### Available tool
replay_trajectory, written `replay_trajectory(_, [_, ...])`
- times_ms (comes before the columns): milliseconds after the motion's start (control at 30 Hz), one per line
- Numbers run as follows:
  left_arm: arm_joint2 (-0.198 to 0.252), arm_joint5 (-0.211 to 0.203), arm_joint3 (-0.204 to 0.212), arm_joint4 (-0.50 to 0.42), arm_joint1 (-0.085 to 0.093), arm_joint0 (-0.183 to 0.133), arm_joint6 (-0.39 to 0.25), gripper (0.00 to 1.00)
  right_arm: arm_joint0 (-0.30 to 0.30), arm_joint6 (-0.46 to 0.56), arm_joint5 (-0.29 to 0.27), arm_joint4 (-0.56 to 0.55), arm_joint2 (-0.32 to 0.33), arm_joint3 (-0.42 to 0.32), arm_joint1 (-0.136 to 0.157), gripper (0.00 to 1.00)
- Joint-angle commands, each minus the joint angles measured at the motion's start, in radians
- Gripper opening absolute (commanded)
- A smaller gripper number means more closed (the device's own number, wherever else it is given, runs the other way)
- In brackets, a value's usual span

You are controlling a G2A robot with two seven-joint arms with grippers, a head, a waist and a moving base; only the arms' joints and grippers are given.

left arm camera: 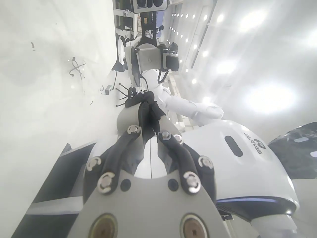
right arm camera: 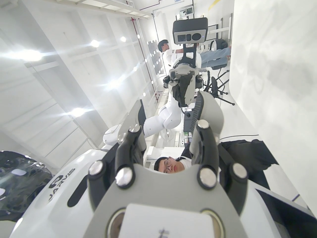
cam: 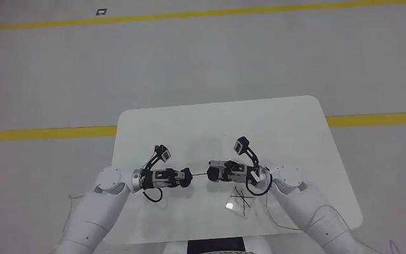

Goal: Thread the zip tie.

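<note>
White and round-cornered, the surface (cam: 298, 127) carries both arms. The zip tie (cam: 199, 174), a thin black strap, is barely made out between them. It is pinched in the left gripper (cam: 188, 176), whose crumpled black-wrapped tips hide its end. The right gripper (cam: 210, 173) is spread wide.

Above white table (cam: 285, 127), left hand (cam: 186, 178) and right hand (cam: 212, 173) nearly tip to tip, zip tie (cam: 199, 176) between.

Thin dark zip tie (cam: 200, 175), being pinched in the left jaws, stretching straight ahead, tip pointing at the right jaws.
</note>
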Motion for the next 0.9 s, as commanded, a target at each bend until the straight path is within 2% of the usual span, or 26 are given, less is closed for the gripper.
replay_trajectory(0, [0.0, 0.0, 0.0, 0.0, 0.0, 0.0, 0.0, 0.0, 0.0, 0.001, -0.004, 0.006, -0.002, 0.007, -0.001, 0.38])
replay_trajectory(300, [0.0, 0.0, 0.0, 0.0, 0.0, 0.0, 0.0, 0.0, 0.001, 0.026, -0.024, 0.017, -0.01, 0.025, -0.003, 0.34])
replay_trajectory(467, [0.0, 0.0, 0.0, 0.0, 0.0, 0.0, 0.0, 0.0, -0.001, 0.033, -0.041, 0.003, -0.016, 0.032, -0.004, 0.27])
replay_trajectory(733, [0.0, 0.0, 0.0, 0.0, 0.0, 0.0, 0.0, 0.0, -0.007, 0.021, -0.069, -0.005, -0.029, 0.039, -0.008, 0.25])
replay_trajectory(867, [0.0, 0.0, 0.0, 0.0, 0.0, 0.0, 0.0, 0.0, -0.007, 0.018, -0.07, -0.009, -0.028, 0.039, -0.007, 0.17])
